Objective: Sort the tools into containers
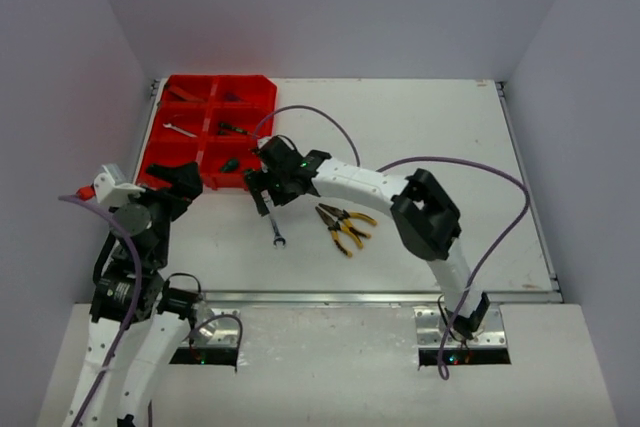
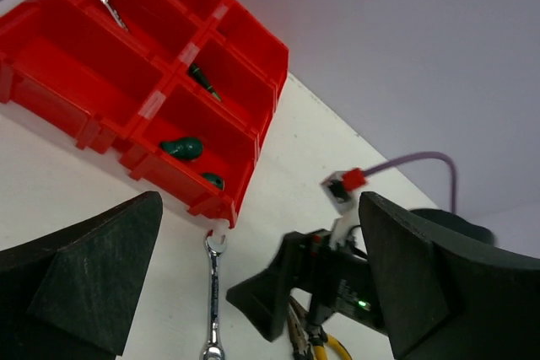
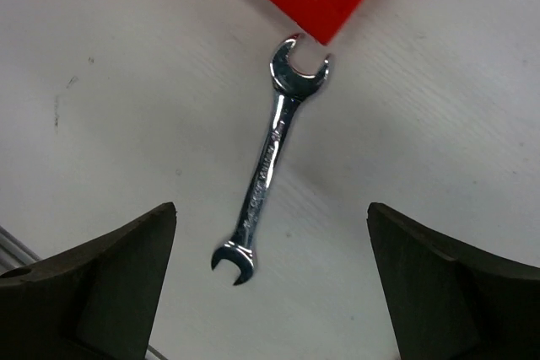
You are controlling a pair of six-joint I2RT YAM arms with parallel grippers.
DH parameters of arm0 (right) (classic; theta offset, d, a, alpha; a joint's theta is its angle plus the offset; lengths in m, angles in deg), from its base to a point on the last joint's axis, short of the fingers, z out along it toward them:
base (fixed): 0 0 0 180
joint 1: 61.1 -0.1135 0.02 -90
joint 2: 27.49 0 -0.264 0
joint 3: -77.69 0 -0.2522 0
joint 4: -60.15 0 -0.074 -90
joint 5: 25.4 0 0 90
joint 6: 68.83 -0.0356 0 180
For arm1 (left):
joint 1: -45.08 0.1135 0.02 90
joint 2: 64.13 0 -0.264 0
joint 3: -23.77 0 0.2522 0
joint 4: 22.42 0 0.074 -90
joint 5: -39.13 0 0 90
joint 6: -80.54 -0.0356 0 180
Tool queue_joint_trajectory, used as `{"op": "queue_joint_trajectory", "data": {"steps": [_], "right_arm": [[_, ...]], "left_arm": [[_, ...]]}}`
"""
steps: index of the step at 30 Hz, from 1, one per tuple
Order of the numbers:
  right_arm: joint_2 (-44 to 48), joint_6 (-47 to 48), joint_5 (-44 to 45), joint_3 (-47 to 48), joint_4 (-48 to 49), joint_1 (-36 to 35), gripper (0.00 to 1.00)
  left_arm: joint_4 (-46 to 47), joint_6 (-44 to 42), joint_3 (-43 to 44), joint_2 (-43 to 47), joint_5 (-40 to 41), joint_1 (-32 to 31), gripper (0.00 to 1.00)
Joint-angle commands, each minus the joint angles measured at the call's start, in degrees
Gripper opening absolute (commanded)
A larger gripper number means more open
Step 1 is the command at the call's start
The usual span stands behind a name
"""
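1. The red tray (image 1: 215, 132) sits at the far left of the surface (image 1: 430, 147), a grid of open compartments.
2. Some tools already lie in the tray: a silver wrench (image 1: 180, 130) in the middle-left compartment, a dark screwdriver (image 1: 233, 129) in the middle-right one, and green-handled pieces (image 2: 181, 147) in the near-right one. The far row holds dark items too small to name.
3. A second wrench (image 3: 270, 158) lies flat on the surface outside the tray. One open end sits at the tray's near right corner, and the shaft runs away from it toward the robot. Whether it touches the corner cannot be told.
4. The right arm (image 1: 350, 179) reaches left across the surface. Its jaws are spread wide, one on each side of this wrench and above it, touching nothing.
5. The tray corner stands right by the wrench's end, close to the spread right jaws.
6. Yellow-and-black pliers (image 1: 345, 225) lie on the surface just right of the wrench, apart from it and near the right forearm. In the left wrist view the right arm's black head hides part of them.
7. The left arm (image 1: 140, 237) is folded near the tray's near left corner. Its jaws are also spread wide and hold nothing, facing the tray's near side.
8. A purple cable (image 1: 330, 122) loops above the surface behind the right arm.
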Motion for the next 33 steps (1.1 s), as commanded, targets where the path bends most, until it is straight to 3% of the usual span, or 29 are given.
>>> {"op": "queue_joint_trajectory", "data": {"steps": [1, 6, 12, 24, 25, 28, 33], "right_arm": [[-9.6, -1.4, 3.3, 15.7, -16.8, -2.1, 0.87], [-20.3, -2.9, 4.5, 28.9, -26.3, -2.6, 0.68], [-20.7, -4.6, 6.5, 24.6, -25.6, -3.2, 0.58], [-29.0, -6.5, 8.4, 27.5, -29.0, -3.2, 0.36], [-29.6, -6.2, 8.0, 27.9, -29.6, -3.2, 0.31], [-31.0, -5.6, 7.4, 28.3, -31.0, -3.0, 0.01], [-25.7, -4.1, 6.2, 22.2, -27.6, -3.1, 0.0]], "left_arm": [[-2.0, -2.9, 6.5, 2.7, 2.4, -0.1, 1.0], [-2.2, -5.2, 5.3, 3.4, 2.1, -0.4, 1.0], [-1.9, -5.9, 2.9, 4.7, 2.1, -0.7, 1.0], [-1.8, -6.8, 3.1, 5.6, 2.5, -1.5, 1.0], [-1.8, -6.8, 3.1, 5.7, 2.5, -1.5, 1.0], [-1.9, -7.0, 3.1, 5.9, 2.5, -1.7, 1.0], [-1.8, -7.0, 2.8, 5.8, 1.1, -1.9, 1.0]]}}
